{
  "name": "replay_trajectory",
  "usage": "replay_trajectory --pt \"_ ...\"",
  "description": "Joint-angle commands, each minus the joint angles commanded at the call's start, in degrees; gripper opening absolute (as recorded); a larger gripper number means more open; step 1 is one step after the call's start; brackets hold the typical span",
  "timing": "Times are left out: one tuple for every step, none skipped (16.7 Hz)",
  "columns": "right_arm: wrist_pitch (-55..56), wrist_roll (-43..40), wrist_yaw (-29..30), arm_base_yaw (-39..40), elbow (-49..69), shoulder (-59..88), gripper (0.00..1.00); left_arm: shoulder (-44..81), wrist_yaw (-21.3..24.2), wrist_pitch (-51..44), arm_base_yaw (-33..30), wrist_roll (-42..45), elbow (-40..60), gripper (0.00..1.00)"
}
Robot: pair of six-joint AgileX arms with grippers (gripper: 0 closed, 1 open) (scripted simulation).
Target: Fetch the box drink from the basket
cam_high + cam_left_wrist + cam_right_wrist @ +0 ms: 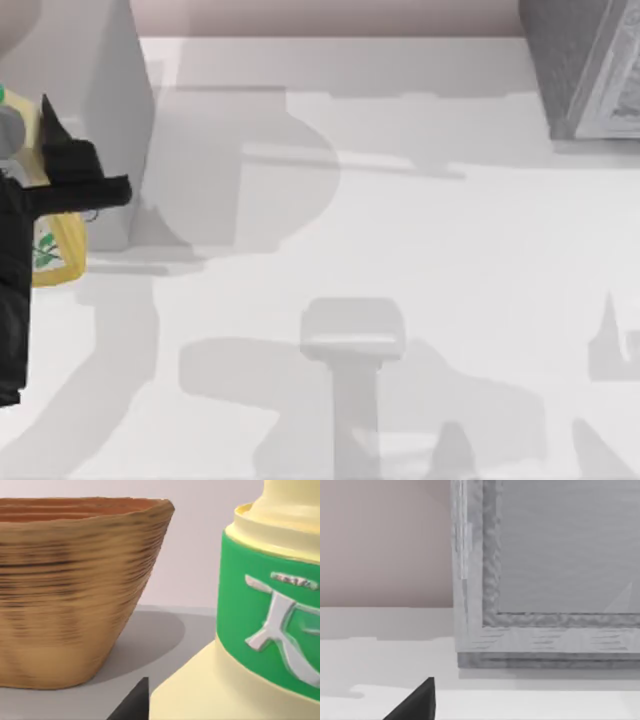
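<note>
Box drink [55,250]: at the desk's [400,240] far left edge, pale yellow with green leaf marks, partly under the left arm.
Left claw [75,190]: clamped on the box drink (green band at the right of its wrist view).
Basket [75,590]: woven brown, just beside the drink.
Right claw: cannot tell; grey box [545,570] ahead.

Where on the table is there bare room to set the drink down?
The table is bare across its middle, from the pale block at left to the grey box at far right. The left edge is crowded: left gripper on the box drink.
</note>
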Motion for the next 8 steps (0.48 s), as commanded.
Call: replay_trajectory --pt "0.0 0.0 0.0 0.0 0.0 0.0 1.00 3.0 -3.1 2.4 -1.6 0.3 1.4 0.00" --pt "0.0 0.0 0.0 0.0 0.0 0.0 1.00 6.4 -6.3 5.0 -3.3 0.6 2.8 0.00" --pt "0.0 0.0 0.0 0.0 0.0 0.0 1.00 10.4 -9.5 7.6 -5.3 0.9 4.1 0.00" --pt "0.0 0.0 0.0 0.0 0.0 0.0 1.00 14.9 -12.5 10.2 -7.4 1.2 5.5 0.00" --pt "0.0 0.0 0.0 0.0 0.0 0.0 1.00 19.6 -15.6 13.0 -9.8 1.5 7.0 0.00" --pt "0.0 0.0 0.0 0.0 0.0 0.0 1.00 24.2 -18.8 15.9 -12.3 1.9 8.5 0.00" --pt "0.0 0.0 0.0 0.0 0.0 0.0 1.00 28.8 -22.1 18.9 -14.9 2.2 10.2 0.00" --pt "0.0 0.0 0.0 0.0 0.0 0.0 1.00 33.0 -25.3 21.8 -17.5 2.5 11.7 0.00"
